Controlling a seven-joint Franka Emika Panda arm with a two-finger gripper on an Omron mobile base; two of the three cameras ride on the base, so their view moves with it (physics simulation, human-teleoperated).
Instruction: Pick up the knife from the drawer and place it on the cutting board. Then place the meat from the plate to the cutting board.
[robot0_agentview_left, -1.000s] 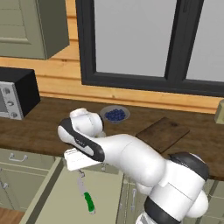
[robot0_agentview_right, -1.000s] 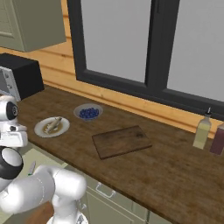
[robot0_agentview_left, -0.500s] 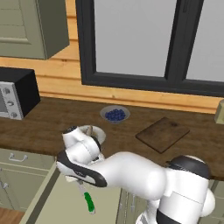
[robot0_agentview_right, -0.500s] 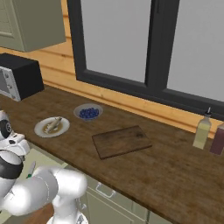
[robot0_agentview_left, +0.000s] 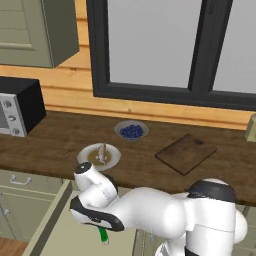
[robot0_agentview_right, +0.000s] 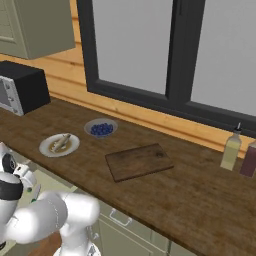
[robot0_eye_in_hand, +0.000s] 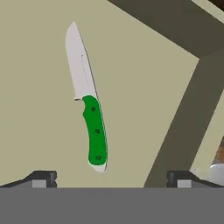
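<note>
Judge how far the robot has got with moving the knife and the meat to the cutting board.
Done: only the drawer stands open. In hand: the open claw hangs over the knife, which lies flat in the drawer, not gripped. Left: knife to the bare cutting board, then the meat, still on the plate.

Green-handled knife (robot0_eye_in_hand: 89, 111) lies flat on the open drawer's (robot0_eye_in_hand: 39, 87) beige floor, untouched.

No text, label, brand or number can be read anywhere — none on the microwave (robot0_agentview_left: 20, 107), none on the bottles (robot0_agentview_right: 232, 150). The knife's blade bears faint marks, too small to read.
</note>
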